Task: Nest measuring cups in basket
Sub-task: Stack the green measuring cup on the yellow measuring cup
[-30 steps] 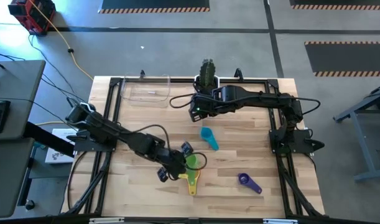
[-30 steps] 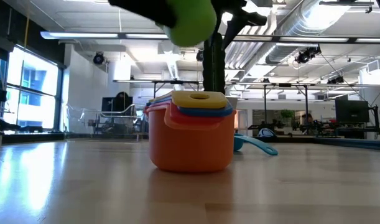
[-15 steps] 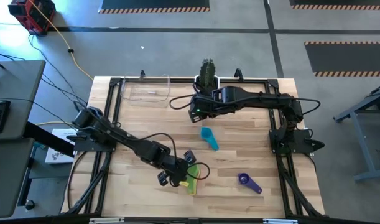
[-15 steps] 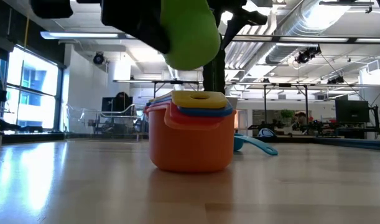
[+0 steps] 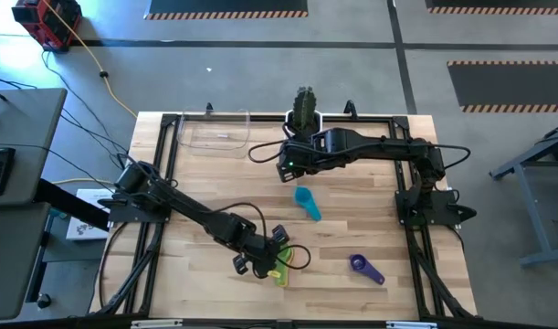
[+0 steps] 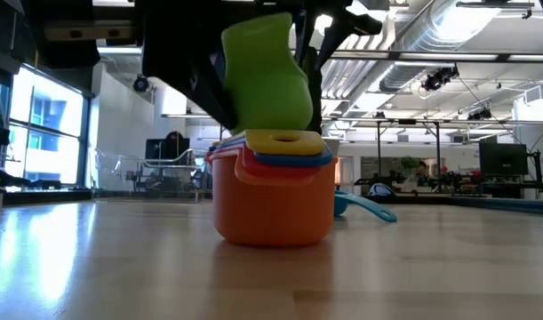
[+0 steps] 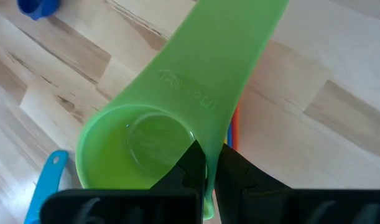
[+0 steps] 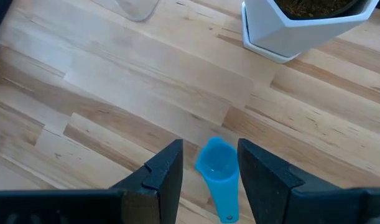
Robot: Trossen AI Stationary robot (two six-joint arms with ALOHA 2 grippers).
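Green cup over the stack

Left gripper (image 5: 265,263) is clamped on the green cup (image 6: 264,76), just above the stack (image 6: 273,188) near the table's (image 5: 370,302) front edge. Right gripper (image 8: 208,163) hangs with fingers apart over the teal cup (image 5: 307,203). Purple cup (image 5: 364,268) lies apart. Basket (image 5: 213,130) sits at the back edge.

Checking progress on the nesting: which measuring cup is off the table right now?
The green cup, pinched by the left gripper just above the orange-based stack; the others rest on the table.
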